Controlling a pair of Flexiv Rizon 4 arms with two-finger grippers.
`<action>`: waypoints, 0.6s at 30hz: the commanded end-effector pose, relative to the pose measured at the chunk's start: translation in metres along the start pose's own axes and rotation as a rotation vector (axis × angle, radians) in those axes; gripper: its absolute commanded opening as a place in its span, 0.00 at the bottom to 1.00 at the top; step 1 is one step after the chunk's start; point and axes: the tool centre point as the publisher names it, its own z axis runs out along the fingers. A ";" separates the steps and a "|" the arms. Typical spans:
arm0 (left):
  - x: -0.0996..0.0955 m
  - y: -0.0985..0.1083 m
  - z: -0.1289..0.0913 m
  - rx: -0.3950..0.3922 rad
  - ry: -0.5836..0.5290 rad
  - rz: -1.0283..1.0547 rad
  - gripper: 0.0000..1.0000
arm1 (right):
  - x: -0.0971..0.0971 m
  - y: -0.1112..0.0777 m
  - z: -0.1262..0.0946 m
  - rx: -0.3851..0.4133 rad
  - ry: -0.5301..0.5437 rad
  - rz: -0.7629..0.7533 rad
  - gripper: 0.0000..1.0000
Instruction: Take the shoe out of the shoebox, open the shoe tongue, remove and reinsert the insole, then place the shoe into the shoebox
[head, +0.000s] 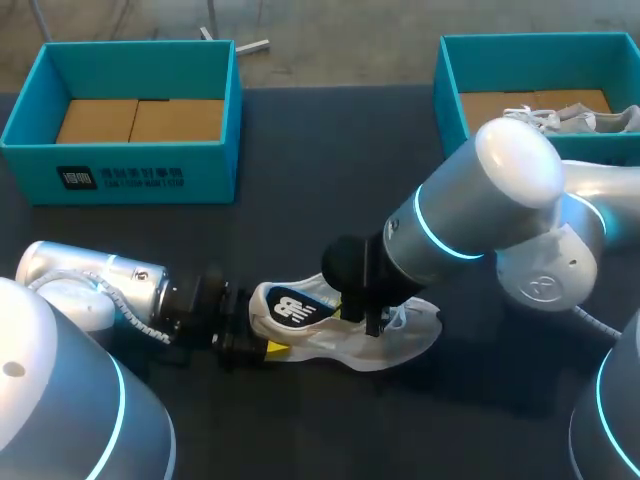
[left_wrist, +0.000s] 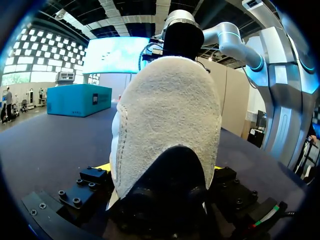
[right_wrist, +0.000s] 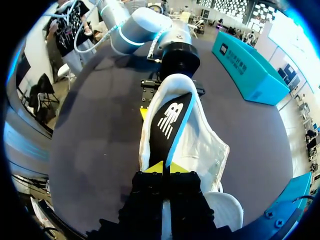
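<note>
A white sneaker (head: 400, 340) lies on the dark table, heel toward my left arm. Its black insole (head: 293, 310) with a white logo stands partly lifted out of the heel. My left gripper (head: 250, 340) has its fingers wide apart on both sides of the heel, holding it. In the left wrist view the sneaker's heel (left_wrist: 170, 125) fills the space between the fingers of the left gripper (left_wrist: 160, 172). My right gripper (head: 372, 318) comes down over the shoe's middle. In the right wrist view the right gripper (right_wrist: 162, 169) is shut, its yellow tips pinching the front end of the insole (right_wrist: 170, 120).
A teal shoebox (head: 120, 175) with a cardboard floor stands at the back left. Another teal shoebox (head: 450, 95) at the back right holds a second pale shoe (head: 570, 118). Bare dark table lies between the boxes and the sneaker.
</note>
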 end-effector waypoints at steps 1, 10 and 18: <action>0.000 0.003 0.001 -0.002 -0.003 -0.001 0.00 | 0.001 0.000 -0.002 0.007 0.012 -0.012 0.00; 0.000 0.003 0.001 -0.002 -0.003 -0.001 0.00 | -0.003 0.011 -0.003 0.012 0.015 -0.055 0.16; 0.000 0.003 0.001 -0.002 -0.003 -0.001 0.00 | -0.006 0.018 -0.005 0.063 0.040 -0.060 0.29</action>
